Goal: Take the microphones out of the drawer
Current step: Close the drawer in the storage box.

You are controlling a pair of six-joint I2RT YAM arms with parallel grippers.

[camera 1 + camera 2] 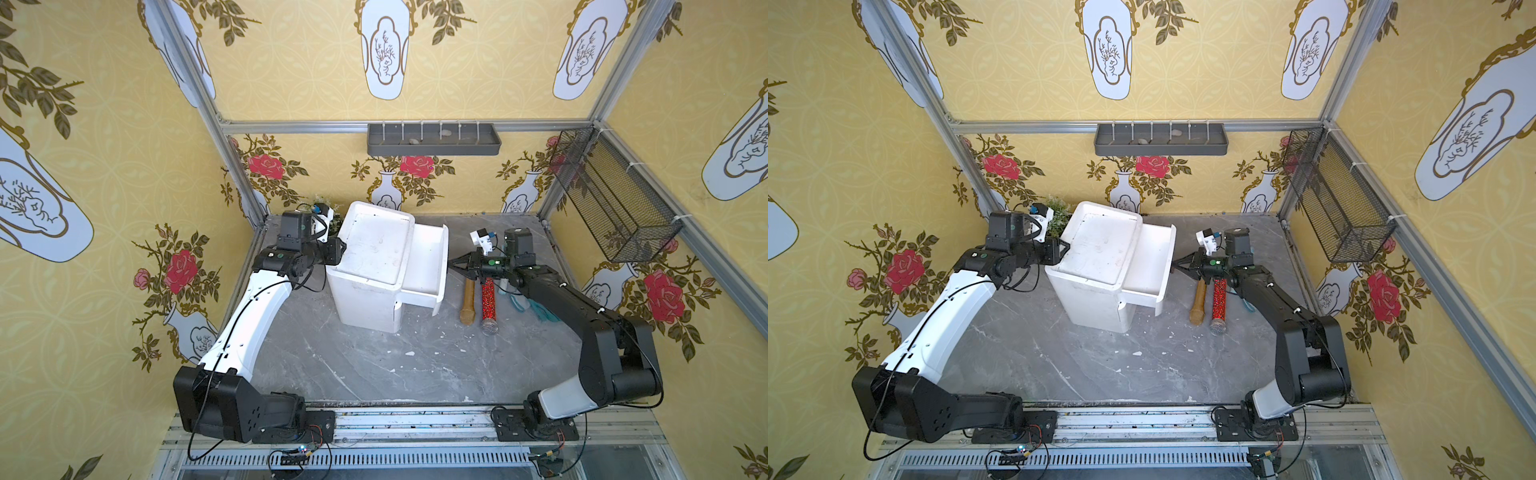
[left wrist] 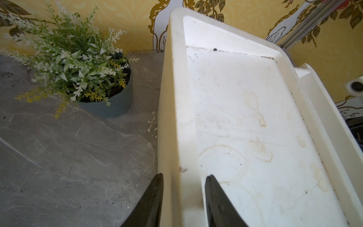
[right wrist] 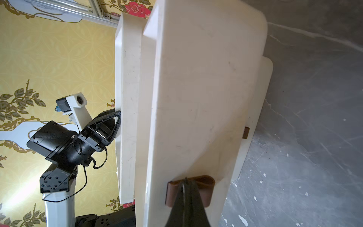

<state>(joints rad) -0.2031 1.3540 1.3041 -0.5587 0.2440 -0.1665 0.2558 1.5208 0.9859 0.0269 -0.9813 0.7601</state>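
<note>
Right gripper (image 1: 453, 263): pressed together at brown handle (image 3: 205, 181), 3 o'clock of pulled-out drawer (image 1: 428, 257). Left gripper (image 2: 183, 177): pinching white cabinet rim (image 2: 176, 98), 9 o'clock. Red glitter microphone (image 1: 488, 301): outside drawer, 4 o'clock.

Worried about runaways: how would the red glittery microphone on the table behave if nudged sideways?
The red microphone looks rigid and round, lying on the smooth table, so it would probably roll, likely curving since its mesh head is wider. The tan microphone beside it may block it that way.
</note>
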